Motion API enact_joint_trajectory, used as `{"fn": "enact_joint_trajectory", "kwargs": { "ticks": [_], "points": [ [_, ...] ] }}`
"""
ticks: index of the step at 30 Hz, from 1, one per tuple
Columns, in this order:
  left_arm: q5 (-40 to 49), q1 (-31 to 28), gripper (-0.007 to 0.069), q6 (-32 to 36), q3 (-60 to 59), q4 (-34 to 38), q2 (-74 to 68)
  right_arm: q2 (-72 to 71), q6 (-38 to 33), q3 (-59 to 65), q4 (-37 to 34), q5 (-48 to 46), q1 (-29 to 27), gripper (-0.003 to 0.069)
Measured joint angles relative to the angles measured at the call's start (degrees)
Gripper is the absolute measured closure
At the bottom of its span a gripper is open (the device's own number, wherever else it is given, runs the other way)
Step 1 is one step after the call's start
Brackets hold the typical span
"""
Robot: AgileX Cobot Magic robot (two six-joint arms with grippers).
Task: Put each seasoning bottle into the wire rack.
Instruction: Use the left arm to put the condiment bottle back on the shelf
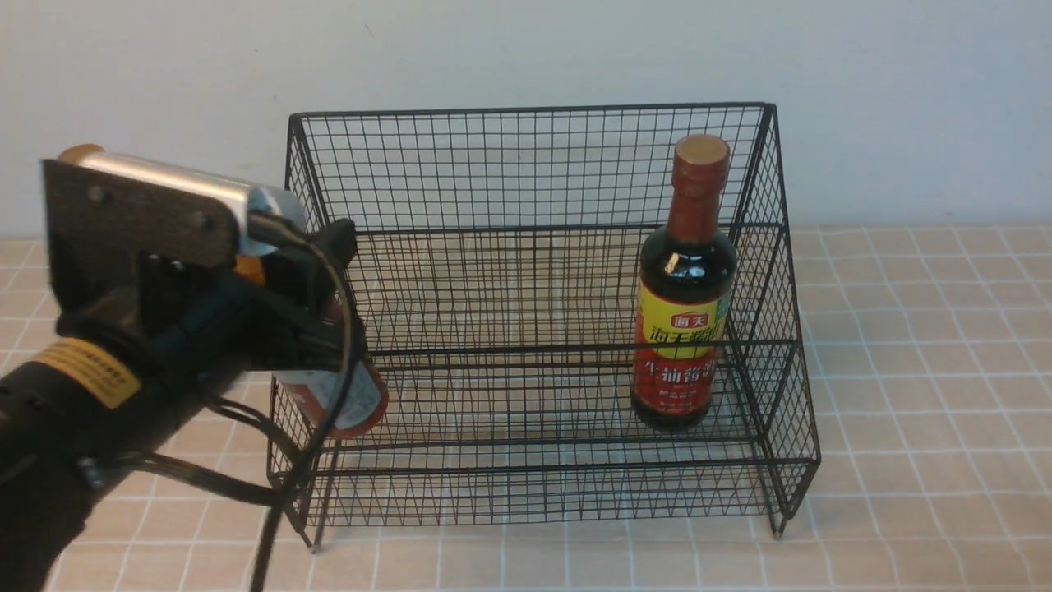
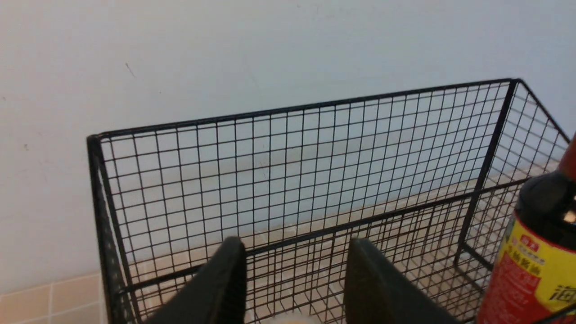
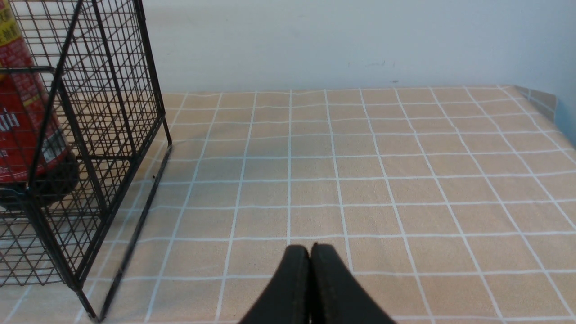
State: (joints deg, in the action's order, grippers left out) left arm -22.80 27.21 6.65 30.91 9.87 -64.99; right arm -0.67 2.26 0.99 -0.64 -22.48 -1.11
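Observation:
The black wire rack (image 1: 526, 111) stands on the tiled table against the wall. The dark soy bottle (image 1: 682, 329), with a red neck and a yellow-red label, stands upright inside its right end. My left gripper (image 1: 333, 304) is shut on the small red sauce bottle (image 1: 357, 403), holding it tilted at the rack's left end with its base low. In the left wrist view the fingers (image 2: 225, 279) stand apart over the rack (image 2: 306, 108), beside the soy bottle (image 2: 535, 261). My right gripper (image 3: 310, 247) is shut and empty over bare tiles right of the rack (image 3: 112, 81).
The left arm's body and cables (image 1: 271, 493) cover the rack's front left corner. A pale wall (image 1: 526, 49) rises directly behind the rack. Tan tiled table (image 3: 382, 180) stretches to the right of the rack as far as its far right edge (image 3: 540, 99).

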Motion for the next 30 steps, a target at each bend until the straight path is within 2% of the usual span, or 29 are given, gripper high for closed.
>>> {"fn": "enact_joint_trajectory", "kwargs": {
  "ticks": [8, 23, 27, 30],
  "points": [
    [-4.69, 0.26, 0.0362, -0.64, 0.0, -7.94, -10.61, 0.0, 0.0, 0.0, 0.0, 0.0, 0.0, 0.0673],
    [-7.35, 0.38, 0.0354, -3.42, 0.29, -8.98, -18.31, 0.0, 0.0, 0.0, 0.0, 0.0, 0.0, 0.0673],
    [-7.46, 0.38, 0.0283, -3.47, 0.29, -8.86, -18.14, 0.0, 0.0, 0.0, 0.08, 0.0, 0.0, 0.0673],
    [-7.18, 0.38, 0.0196, -3.47, 0.29, -7.93, -16.71, 0.0, 0.0, 0.0, 0.08, 0.0, 0.0, 0.0673]
  ]
}}
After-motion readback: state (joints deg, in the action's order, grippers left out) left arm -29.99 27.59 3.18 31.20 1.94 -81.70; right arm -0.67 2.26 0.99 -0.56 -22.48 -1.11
